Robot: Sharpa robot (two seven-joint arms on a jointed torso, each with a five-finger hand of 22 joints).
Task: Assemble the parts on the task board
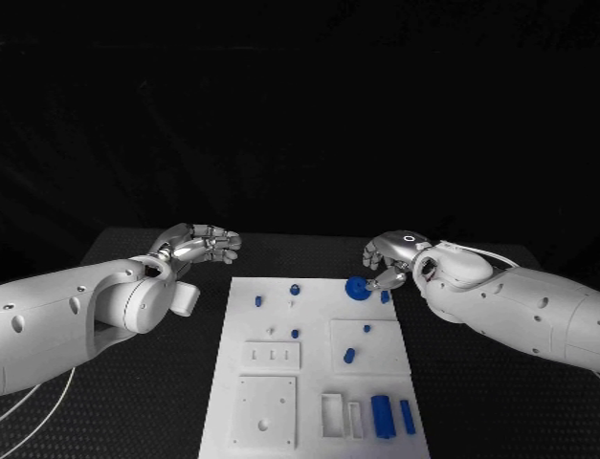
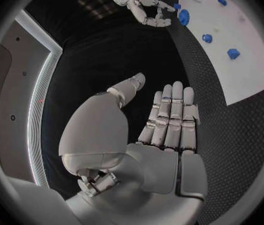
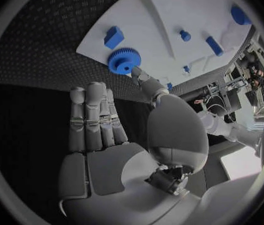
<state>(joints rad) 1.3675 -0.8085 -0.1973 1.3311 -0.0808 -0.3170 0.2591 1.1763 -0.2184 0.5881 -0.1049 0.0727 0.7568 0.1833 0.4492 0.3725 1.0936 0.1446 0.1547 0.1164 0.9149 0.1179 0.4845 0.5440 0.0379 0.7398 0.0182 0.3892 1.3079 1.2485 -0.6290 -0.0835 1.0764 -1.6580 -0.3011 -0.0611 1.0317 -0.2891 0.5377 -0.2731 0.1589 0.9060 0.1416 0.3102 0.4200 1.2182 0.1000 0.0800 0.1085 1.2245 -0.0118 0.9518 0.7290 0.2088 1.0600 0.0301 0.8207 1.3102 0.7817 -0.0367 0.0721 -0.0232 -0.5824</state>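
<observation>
The white task board point(image 1: 314, 382) lies in the middle of the black table. A blue gear point(image 1: 356, 287) sits at its far right corner, with a small blue block point(image 1: 386, 296) beside it. My right hand point(image 1: 389, 258) hovers there with its fingers straight, and its thumb tip touches the gear's point(image 3: 124, 61) rim without gripping it. My left hand point(image 1: 203, 244) hangs off the board's far left corner, fingers point(image 2: 169, 117) side by side, holding nothing. Small blue pegs point(image 1: 294, 288) stand across the board, and two blue bars point(image 1: 381, 415) lie near its front right.
White raised blocks sit on the board: a slotted one point(image 1: 274, 356), a square plate point(image 1: 267, 411) and a small holder point(image 1: 333, 414). The table's far edge point(image 1: 314, 232) runs just behind both hands. A cable point(image 1: 10, 421) loops under my left arm.
</observation>
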